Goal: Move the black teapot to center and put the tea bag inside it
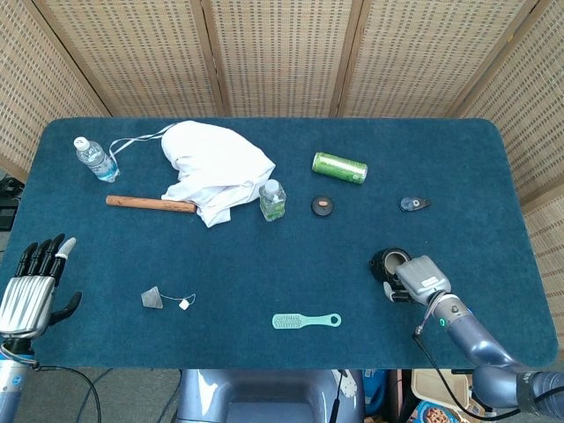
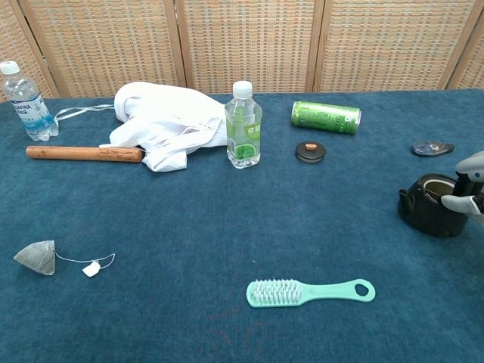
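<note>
Black teapot (image 2: 431, 205) stands upright on the right side of the counter (image 1: 264, 264), about midway between front and back, with its lid off and its mouth open to the top. In the chest view its short spout points to the left, toward the middle of the counter. I cannot see anything inside it.

My right hand (image 1: 416, 278) is at the teapot, on its right side. Its fingers (image 2: 459, 203) curl around the handle of the pot, so I read it as clamped on the teapot. The forearm goes back toward the front right corner.

My left hand (image 1: 30, 280) hovers at the front left edge of the counter, palm down, fingers stretched and apart, holding nothing.

The tea bag (image 2: 38, 256) lies front left, well apart from the teapot, with its string running right to a small white tag (image 2: 91, 268).

A round black lid (image 1: 322, 205) with an orange knob lies near the middle, behind it a green can (image 1: 339, 166) on its side. A small water bottle (image 2: 243, 124) stands just beside a white cloth (image 1: 217, 166), and a wooden stick (image 2: 84, 153) lies to the left of this cloth. A mint green brush (image 2: 308, 291) lies at the front.
</note>
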{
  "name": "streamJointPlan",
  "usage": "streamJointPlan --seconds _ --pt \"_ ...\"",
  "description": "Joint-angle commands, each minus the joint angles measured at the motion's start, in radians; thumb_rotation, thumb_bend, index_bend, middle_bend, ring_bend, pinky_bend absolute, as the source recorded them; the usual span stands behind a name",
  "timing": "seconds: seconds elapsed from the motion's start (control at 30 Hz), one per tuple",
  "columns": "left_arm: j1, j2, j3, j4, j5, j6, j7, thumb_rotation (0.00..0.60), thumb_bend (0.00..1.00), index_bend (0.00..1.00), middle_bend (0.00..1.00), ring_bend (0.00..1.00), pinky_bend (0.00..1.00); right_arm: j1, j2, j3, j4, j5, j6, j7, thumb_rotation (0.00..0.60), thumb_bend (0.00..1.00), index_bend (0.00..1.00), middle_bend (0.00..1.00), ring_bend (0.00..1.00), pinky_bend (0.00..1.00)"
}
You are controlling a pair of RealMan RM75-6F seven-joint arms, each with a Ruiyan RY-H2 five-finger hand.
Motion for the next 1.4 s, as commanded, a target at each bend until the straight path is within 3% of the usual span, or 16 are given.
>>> streamJointPlan --seconds 0.03,0.53,0.83,1.4 --pt "0.001 0.0 0.0 -0.001 0.0 0.001 0.0 0.6 0.35 0.0 0.0 0.0 0.0 0.002 0.006 0.004 -0.005 -0.01 0.005 0.005 0.001 0.71 0.72 0.72 0.72 0.73" --pt "0.003 -0.003 0.001 -0.001 0.001 0.004 -0.003 0.6 0.35 0.0 0.0 0.0 0.0 0.044 0.081 0.048 -0.083 -0.084 0.0 0.033 0.002 0.71 0.79 0.78 0.74 0.73" --pt "0.003 -0.007 0.004 0.004 0.008 0.002 -0.012 0.6 0.35 0.0 0.0 0.0 0.0 0.093 0.146 0.103 -0.209 -0.185 -0.029 0.061 0.001 0.71 0.79 0.78 0.75 0.73" --pt "0.01 -0.007 0.007 0.018 0.007 0.006 -0.031 0.6 0.35 0.0 0.0 0.0 0.0 0.209 0.083 0.167 -0.246 -0.212 -0.085 0.055 0.0 0.71 0.79 0.77 0.75 0.73"
